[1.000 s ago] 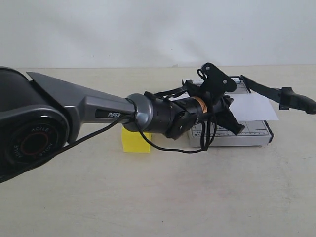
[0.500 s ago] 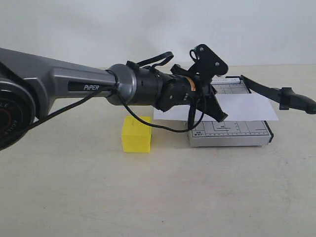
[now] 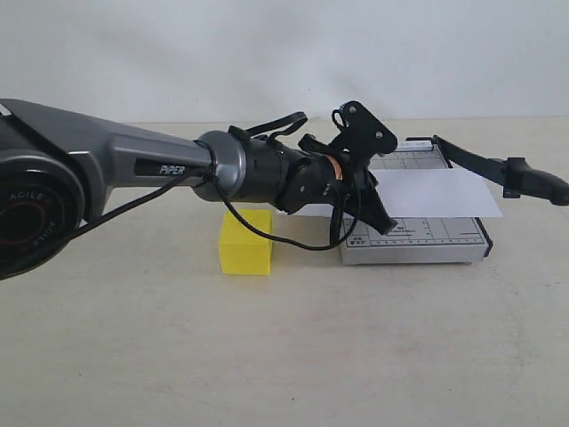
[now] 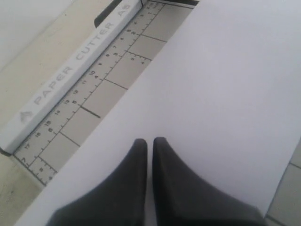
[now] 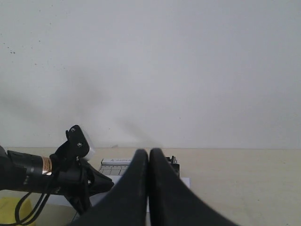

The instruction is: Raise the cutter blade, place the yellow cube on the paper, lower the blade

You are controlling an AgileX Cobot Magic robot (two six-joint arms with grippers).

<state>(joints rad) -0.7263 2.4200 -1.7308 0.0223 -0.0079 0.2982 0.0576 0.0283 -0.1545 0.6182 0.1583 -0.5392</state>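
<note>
While the cutter blade [image 3: 484,165] stands raised, its thick handle out past the three o'clock edge of the grey trimmer base [image 3: 418,242], the left claw [image 4: 148,141] hangs over the white paper [image 3: 440,191], fingers pressed together and gripping nothing. Whether the tips touch the sheet cannot be told. The right claw [image 5: 148,151] is also closed and empty, held high and well apart from the work.

The yellow cube [image 3: 246,242] sits on the table [image 3: 284,356] at about eight o'clock from the trimmer, near it but not touching, not yet picked up.

Likely risks: if the closed tips rest on the paper, pulling the arm away could drag the sheet askew or off the base. A black cable [image 3: 284,242] loops beneath the wrist just beside the cube and could snag or nudge it. The claw must open before descending on the cube, or it could knock it aside. Nothing holds the blade, so a bump could drop it early.

The paper overhangs the base at nine and three o'clock. Bare table lies open toward six o'clock. The raised blade bounds the three o'clock side, so approach from nine o'clock looks freest.
</note>
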